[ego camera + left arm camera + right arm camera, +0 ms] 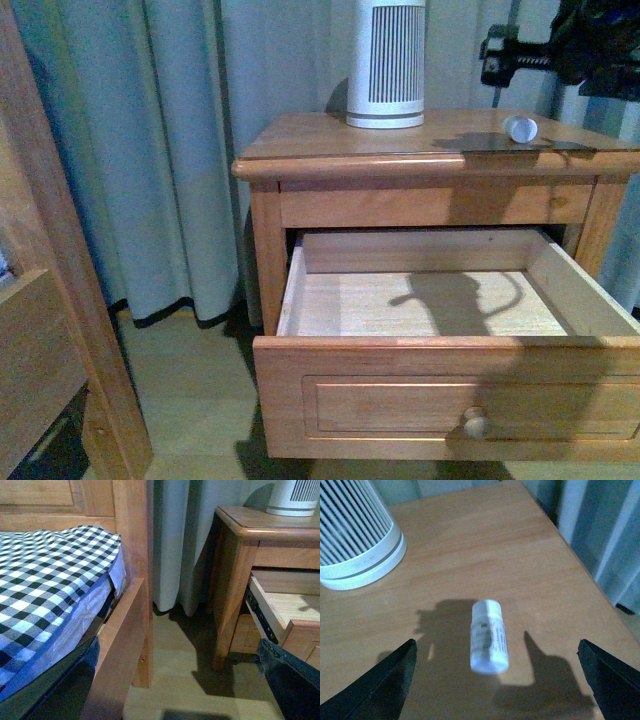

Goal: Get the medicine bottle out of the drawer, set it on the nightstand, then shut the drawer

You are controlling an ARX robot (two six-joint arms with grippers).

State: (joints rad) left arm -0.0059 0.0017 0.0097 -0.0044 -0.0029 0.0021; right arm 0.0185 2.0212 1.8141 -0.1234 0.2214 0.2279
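Right wrist view: medicine bottle [489,637] between spread fingers [375,685].

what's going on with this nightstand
The right claw is open above the medicine bottle, which lies on its side on the nightstand top, near a ribbed white device. The drawer is pulled out and looks empty, not yet closed.
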